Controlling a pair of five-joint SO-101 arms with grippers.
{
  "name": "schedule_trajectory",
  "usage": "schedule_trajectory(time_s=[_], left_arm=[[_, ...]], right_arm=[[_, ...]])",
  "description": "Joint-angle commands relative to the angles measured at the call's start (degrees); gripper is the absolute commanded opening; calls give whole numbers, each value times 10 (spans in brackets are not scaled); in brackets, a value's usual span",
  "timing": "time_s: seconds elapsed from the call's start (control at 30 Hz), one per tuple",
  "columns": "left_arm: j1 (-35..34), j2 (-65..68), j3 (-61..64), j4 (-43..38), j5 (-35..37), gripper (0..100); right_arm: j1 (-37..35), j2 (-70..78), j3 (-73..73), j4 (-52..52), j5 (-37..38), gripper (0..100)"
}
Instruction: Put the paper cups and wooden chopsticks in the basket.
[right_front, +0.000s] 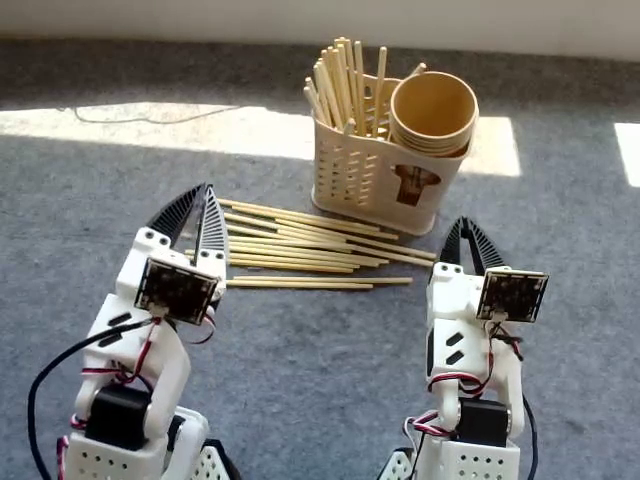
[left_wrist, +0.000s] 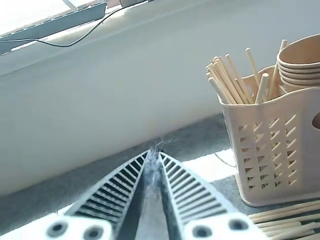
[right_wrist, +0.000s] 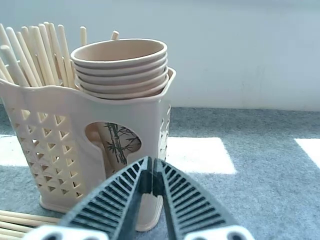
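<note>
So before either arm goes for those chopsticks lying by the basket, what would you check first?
1. Are the cups in? Ok: the cups sit stacked inside the basket.
2. Is the basket upright? Ok.
3. Are all the chopsticks in? Not ok: the standing chopsticks are in the basket, but the loose chopsticks lie on the grey surface in front of it.
4. Is the left gripper free? Ok: shut and empty.
5. Is the right gripper free? Ok: shut and empty.
6. Is there room in the basket for more? Cannot tell.

Cups (right_front: 433, 112) stacked in basket (right_front: 345, 172); chopsticks (right_front: 300, 262) inside and beside.
</note>
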Motion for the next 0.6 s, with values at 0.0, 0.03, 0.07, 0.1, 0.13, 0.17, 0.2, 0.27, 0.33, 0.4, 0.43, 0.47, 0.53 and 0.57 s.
schedule_trajectory(time_s=[0.0, 0.03, 0.07, 0.1, 0.13, 0.17, 0.2, 0.27, 0.33, 0.4, 0.43, 0.47, 0.53, 0.57], left_arm=[[-20, -80, 55, -2, -4, 30], [-31, -99, 69, -2, -4, 32], [-44, -118, 80, -2, -4, 34], [-57, -133, 87, -2, -4, 34], [-71, -143, 93, -2, -4, 34], [-87, -143, 96, -1, -4, 34], [-100, -138, 98, 1, -4, 34], [-121, -131, 113, 1, -3, 34], [-138, -131, 133, 1, -3, 34], [-159, -131, 163, -1, -3, 34], [-169, -131, 178, -1, -3, 34], [-181, -131, 193, -1, -3, 34], [-208, -131, 223, -1, -3, 34], [-223, -131, 238, -1, -3, 34]], right_arm=[[0, -6, -2, -15, 4, 27], [-2, -6, -3, -15, 1, 27], [-9, -6, -4, -15, 1, 27], [-20, -6, -4, -14, 4, 27], [-29, -6, -4, -13, 4, 27], [-36, -6, -4, -13, 4, 27], [-38, -6, -4, -13, 4, 27], [-38, -5, -4, -11, 4, 27], [-39, -6, -6, 19, 1, 27], [-44, -5, -34, 51, 1, 28], [-54, -5, -50, 67, 2, 28], [-66, -5, -66, 89, 4, 28], [-97, -4, -94, 131, 5, 28], [-115, 0, -106, 148, 14, 28]])
